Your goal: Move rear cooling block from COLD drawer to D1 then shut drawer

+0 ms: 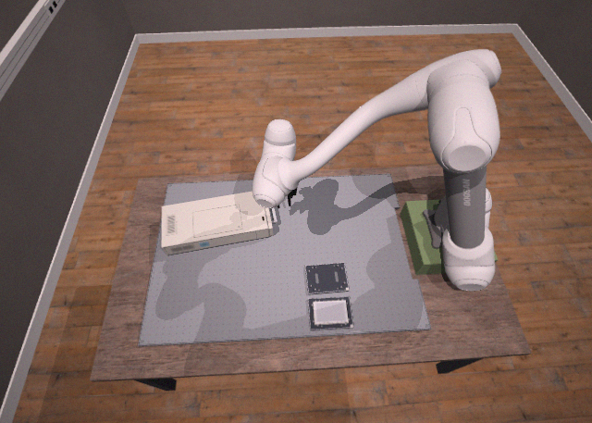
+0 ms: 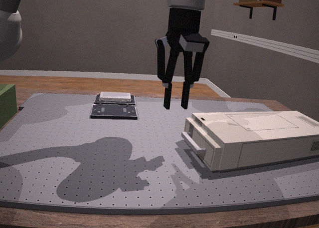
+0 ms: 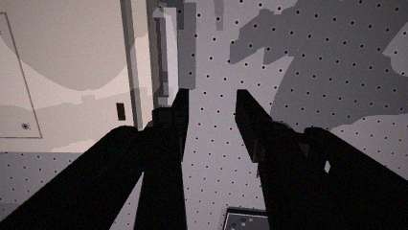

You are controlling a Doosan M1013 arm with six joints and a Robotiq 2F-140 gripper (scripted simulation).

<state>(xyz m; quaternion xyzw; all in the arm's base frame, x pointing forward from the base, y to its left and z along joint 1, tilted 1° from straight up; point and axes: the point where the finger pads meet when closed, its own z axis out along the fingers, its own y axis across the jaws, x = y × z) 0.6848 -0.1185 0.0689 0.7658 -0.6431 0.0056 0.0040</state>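
Observation:
The cream cooler COLD (image 1: 215, 227) (image 2: 267, 140) (image 3: 62, 110) stands on the pegboard deck. Its drawer front (image 2: 216, 157) sits against the housing, and its lamp (image 2: 202, 118) (image 3: 121, 111) looks dark. The grey bar handle (image 2: 190, 142) (image 3: 171, 57) sticks out from the drawer front. Both cooling blocks and their tubes are hidden inside. My gripper (image 2: 175, 108) (image 3: 212, 104) is partly open and empty, higher than the cooler, in front of its handle end. Slot D1 (image 1: 326, 285) (image 2: 113, 114) (image 3: 249, 221) is a dark, bare plate. Slot D2 (image 1: 311, 318) (image 2: 133, 101) lies beyond it.
A white rectangular block (image 1: 330, 312) (image 2: 115, 95) lies on D2. A green box (image 1: 414, 246) (image 2: 7, 104) stands by the arm's base, past the deck's edge. The arm reaches over the deck (image 1: 282, 304) (image 2: 154, 194) and casts shadows on it.

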